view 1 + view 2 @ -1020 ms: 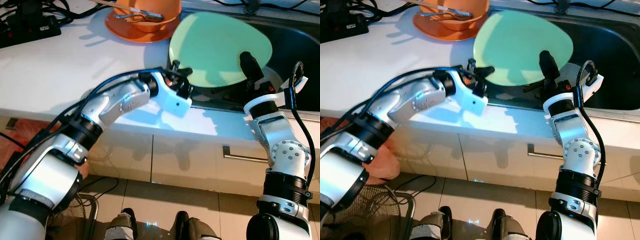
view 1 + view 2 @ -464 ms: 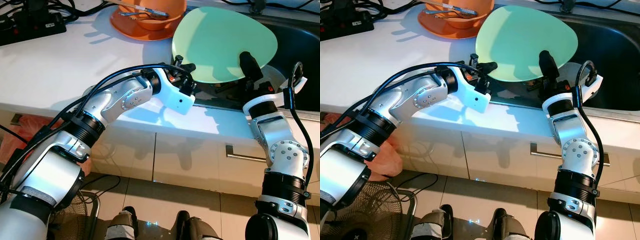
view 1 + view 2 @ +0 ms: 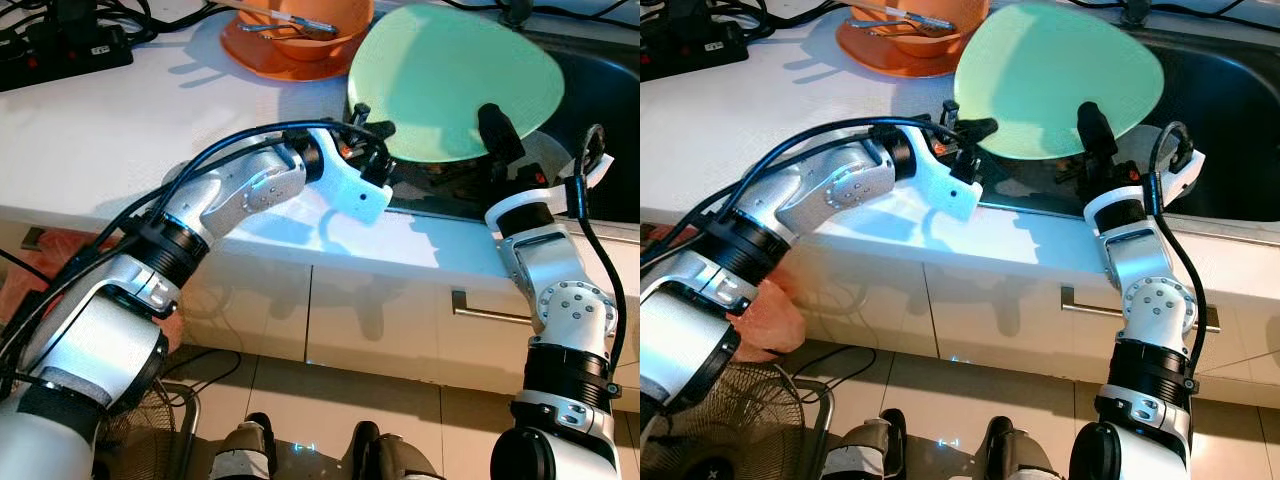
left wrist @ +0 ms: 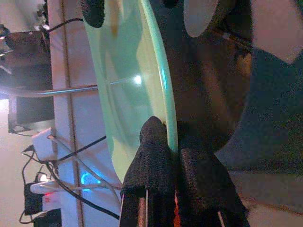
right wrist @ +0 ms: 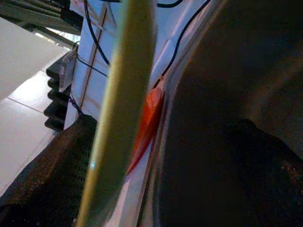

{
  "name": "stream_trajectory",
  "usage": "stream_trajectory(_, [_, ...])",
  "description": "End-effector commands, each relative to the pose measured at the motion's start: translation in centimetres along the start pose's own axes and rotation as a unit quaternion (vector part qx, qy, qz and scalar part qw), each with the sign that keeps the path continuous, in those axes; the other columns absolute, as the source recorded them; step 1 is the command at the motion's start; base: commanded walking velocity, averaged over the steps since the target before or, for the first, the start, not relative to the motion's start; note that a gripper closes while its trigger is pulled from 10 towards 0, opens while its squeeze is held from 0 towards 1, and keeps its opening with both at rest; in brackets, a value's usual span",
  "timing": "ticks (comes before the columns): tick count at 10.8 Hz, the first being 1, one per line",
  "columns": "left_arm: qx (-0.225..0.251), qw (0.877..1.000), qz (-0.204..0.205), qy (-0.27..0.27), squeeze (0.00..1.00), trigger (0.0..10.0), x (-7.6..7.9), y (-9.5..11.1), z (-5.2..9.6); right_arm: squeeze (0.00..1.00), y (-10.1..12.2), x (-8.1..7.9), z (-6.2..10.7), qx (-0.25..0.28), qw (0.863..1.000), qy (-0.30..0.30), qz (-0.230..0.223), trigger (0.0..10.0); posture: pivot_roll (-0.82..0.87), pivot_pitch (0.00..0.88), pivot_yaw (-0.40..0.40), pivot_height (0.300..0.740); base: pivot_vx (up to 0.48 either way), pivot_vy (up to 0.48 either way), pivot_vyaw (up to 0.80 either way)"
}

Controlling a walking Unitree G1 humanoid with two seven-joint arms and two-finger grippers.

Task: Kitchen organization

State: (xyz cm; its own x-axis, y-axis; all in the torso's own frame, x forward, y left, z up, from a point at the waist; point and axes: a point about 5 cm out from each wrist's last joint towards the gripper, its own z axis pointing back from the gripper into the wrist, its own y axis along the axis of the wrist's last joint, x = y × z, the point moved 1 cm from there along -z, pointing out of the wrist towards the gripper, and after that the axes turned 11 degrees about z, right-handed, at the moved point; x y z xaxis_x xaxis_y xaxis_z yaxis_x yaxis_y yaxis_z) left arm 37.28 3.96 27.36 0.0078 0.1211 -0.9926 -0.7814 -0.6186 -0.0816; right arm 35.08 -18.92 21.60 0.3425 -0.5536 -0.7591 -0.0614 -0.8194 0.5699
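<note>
A large pale green plate (image 3: pixel 455 80) stands tilted over the near left edge of the dark sink (image 3: pixel 600 90). My left gripper (image 3: pixel 372 140) is shut on its lower left rim; in the left wrist view both fingers (image 4: pixel 154 156) pinch the plate's edge (image 4: pixel 125 75). My right gripper (image 3: pixel 500 140) is at the plate's lower right rim, one black finger lying across the plate's face. In the right wrist view the plate's edge (image 5: pixel 125 94) runs between the two fingers (image 5: pixel 52 189), which stand apart with a gap only on the right side.
An orange bowl with utensils (image 3: pixel 300 25) sits on an orange plate at the back of the white counter (image 3: pixel 120 130). A black power strip with cables (image 3: pixel 60 55) lies at the far left. Below the counter are a drawer handle (image 3: pixel 490 312) and a fan (image 3: pixel 150 440) on the floor.
The green plate has been raised and tipped more upright, shifting slightly right over the sink. My left gripper rose with it; the right gripper has stayed at the rim.
</note>
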Motion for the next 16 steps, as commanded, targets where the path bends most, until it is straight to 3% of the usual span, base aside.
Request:
stream_trajectory(1, [0.013, 1.000, -0.001, 0.017, 0.00, 10.0, -1.12, 0.45, -0.17, 0.00, -0.06, 0.41, 0.33, -0.003, 1.000, -0.007, 0.004, 5.5, 0.20, 0.227, -0.029, 0.740, 0.000, 0.000, 0.00])
stream_trajectory(2, [0.013, 1.000, 0.000, 0.015, 0.00, 10.0, -1.03, 0.41, -0.16, 0.00, -0.06, 0.40, 0.32, -0.002, 1.000, -0.008, 0.005, 1.1, 0.21, 0.228, -0.029, 0.740, 0.000, 0.000, 0.00])
stream_trajectory(3, [0.012, 1.000, -0.001, 0.013, 0.00, 10.0, -1.01, 0.32, -0.16, 0.00, -0.08, 0.41, 0.28, -0.001, 1.000, -0.008, 0.005, 0.0, 0.21, 0.228, -0.028, 0.740, 0.000, 0.000, 0.00])
stream_trajectory(16, [0.007, 1.000, -0.003, -0.002, 0.00, 10.0, -0.43, 0.05, -0.23, 0.00, -0.25, 0.15, 0.21, 0.001, 1.000, 0.003, 0.006, 0.0, 0.20, 0.210, -0.023, 0.740, 0.000, 0.000, 0.00])
